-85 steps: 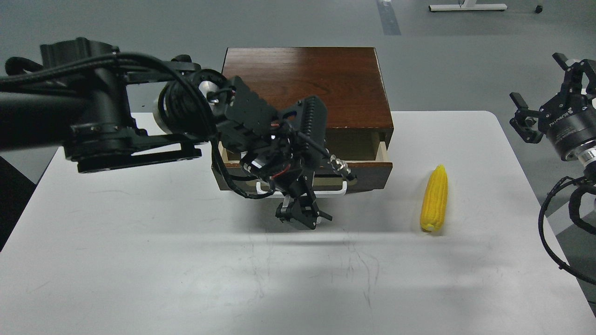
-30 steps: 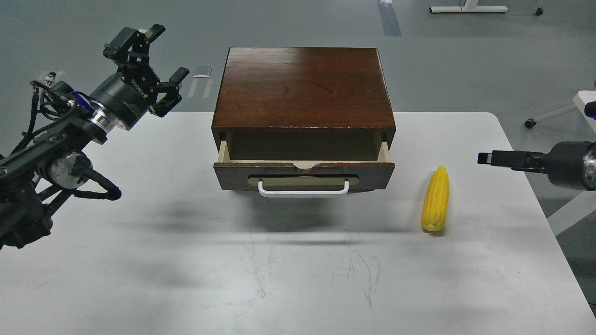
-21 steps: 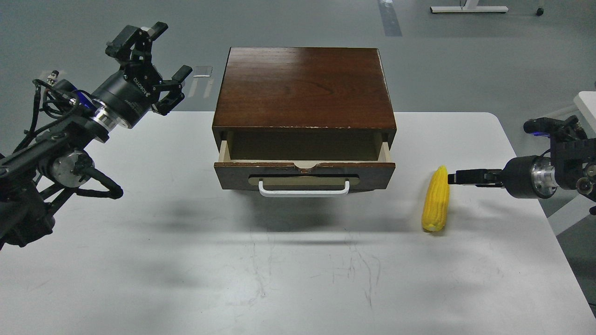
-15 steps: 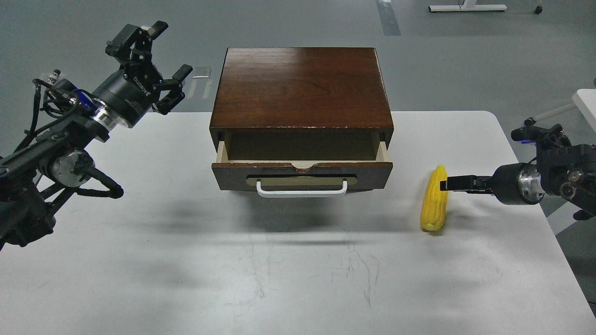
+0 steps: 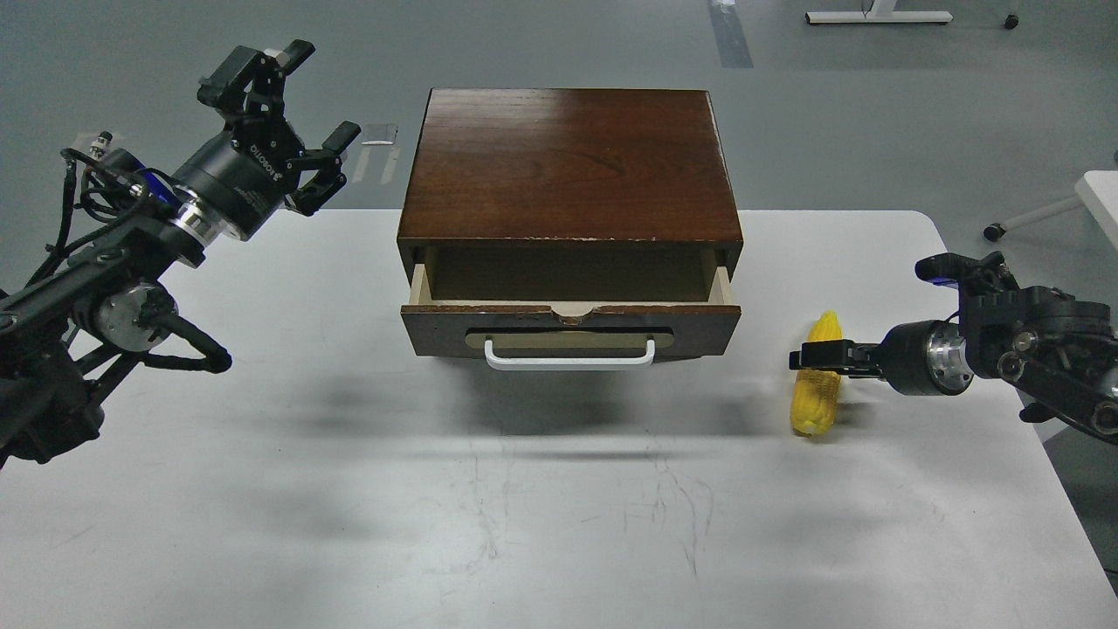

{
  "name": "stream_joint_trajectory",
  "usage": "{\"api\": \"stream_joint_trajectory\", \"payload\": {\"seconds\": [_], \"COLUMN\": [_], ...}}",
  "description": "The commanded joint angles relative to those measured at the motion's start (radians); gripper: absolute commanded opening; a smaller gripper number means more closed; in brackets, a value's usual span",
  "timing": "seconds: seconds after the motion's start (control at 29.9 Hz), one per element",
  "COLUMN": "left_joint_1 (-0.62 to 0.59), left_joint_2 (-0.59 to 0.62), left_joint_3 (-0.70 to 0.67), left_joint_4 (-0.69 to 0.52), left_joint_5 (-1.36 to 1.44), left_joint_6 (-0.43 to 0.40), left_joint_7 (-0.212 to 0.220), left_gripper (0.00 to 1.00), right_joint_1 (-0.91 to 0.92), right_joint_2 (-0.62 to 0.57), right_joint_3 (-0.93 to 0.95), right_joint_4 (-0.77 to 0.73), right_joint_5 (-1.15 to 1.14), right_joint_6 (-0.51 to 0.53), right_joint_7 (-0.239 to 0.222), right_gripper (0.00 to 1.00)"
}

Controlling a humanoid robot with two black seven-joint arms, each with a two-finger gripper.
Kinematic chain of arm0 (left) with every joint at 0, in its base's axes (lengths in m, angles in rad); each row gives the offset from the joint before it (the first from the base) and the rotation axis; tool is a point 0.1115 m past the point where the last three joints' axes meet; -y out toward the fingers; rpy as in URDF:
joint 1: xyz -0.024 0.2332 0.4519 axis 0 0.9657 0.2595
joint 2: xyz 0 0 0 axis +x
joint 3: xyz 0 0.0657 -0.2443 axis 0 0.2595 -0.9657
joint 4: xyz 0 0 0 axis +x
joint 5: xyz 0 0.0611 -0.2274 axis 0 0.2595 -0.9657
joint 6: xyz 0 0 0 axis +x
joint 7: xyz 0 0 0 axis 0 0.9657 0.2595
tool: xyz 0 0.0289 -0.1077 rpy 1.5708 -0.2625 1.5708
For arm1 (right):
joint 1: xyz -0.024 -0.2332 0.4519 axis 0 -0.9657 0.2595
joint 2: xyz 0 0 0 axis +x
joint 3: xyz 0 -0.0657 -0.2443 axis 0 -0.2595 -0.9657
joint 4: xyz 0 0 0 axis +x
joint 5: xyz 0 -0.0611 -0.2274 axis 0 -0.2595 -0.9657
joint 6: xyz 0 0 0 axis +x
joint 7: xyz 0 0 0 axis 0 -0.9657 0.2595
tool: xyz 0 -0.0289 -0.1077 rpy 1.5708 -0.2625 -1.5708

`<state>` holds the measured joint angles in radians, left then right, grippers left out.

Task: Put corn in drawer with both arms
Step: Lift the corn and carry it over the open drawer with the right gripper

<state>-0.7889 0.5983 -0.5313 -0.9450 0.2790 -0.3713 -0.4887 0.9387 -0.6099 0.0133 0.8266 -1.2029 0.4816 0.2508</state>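
Right gripper (image 5: 808, 357) crosses the corn (image 5: 817, 404); its finger spread cannot be told.
Corn lies near the table's (image 5: 349, 524) right edge, beside the open drawer (image 5: 571, 307); left gripper (image 5: 284, 114) spread wide over the far left corner.

Left pincer (image 5: 284, 114) raised, spread (right pincer (image 5: 808, 358) edge-on).

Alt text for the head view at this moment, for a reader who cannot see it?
The right gripper reaches across the yellow corn lying on the white table, right of an open drawer in a brown wooden box. The left gripper is raised, open and empty, at far left.
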Motion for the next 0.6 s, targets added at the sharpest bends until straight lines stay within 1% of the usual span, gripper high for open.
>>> {"api": "stream_joint_trajectory", "payload": {"seconds": [0.0, 0.03, 0.07, 0.1, 0.13, 0.17, 0.2, 0.27, 0.33, 0.57], "left_joint_1": [-0.001, -0.001, -0.001, -0.001, -0.001, -0.001, -0.001, -0.001, -0.001, -0.001], "left_joint_2": [0.003, 0.003, 0.003, 0.005, 0.005, 0.005, 0.003, 0.003, 0.002, 0.003], "left_joint_3": [-0.001, 0.001, -0.001, -0.001, -0.001, 0.001, -0.001, 0.001, 0.001, -0.001], "left_joint_4": [0.0, 0.0, 0.0, 0.0, 0.0, 0.0, 0.0, 0.0, 0.0, -0.001], "left_joint_5": [0.0, 0.0, 0.0, 0.0, 0.0, 0.0, 0.0, 0.0, 0.0, 0.0], "left_joint_6": [0.0, 0.0, 0.0, 0.0, 0.0, 0.0, 0.0, 0.0, 0.0, -0.001], "left_joint_7": [0.0, 0.0, 0.0, 0.0, 0.0, 0.0, 0.0, 0.0, 0.0, 0.0], "left_gripper": [0.99, 0.99, 0.99, 0.99, 0.99, 0.99, 0.99, 0.98, 0.98, 0.99], "right_joint_1": [-0.003, -0.003, -0.003, -0.003, -0.003, -0.003, -0.003, -0.004, -0.006, 0.006], "right_joint_2": [0.015, 0.015, 0.015, 0.015, 0.013, 0.012, 0.009, 0.007, 0.006, -0.037], "right_joint_3": [-0.001, -0.001, -0.001, -0.003, -0.003, -0.003, -0.003, -0.003, -0.003, 0.016], "right_joint_4": [-0.003, -0.003, -0.003, -0.003, -0.003, -0.003, -0.001, 0.0, 0.0, 0.016], "right_joint_5": [0.0, 0.0, 0.0, 0.0, 0.0, 0.0, 0.0, 0.0, 0.0, 0.003], "right_joint_6": [0.002, 0.003, 0.005, 0.007, 0.007, 0.007, 0.007, 0.007, 0.007, 0.007], "right_joint_7": [-0.001, -0.001, -0.001, -0.001, -0.001, -0.002, -0.004, -0.008, -0.008, -0.007], "right_gripper": [0.89, 0.87, 0.82, 0.68, 0.57, 0.34, 0.13, 0.04, 0.0, 0.0]}}
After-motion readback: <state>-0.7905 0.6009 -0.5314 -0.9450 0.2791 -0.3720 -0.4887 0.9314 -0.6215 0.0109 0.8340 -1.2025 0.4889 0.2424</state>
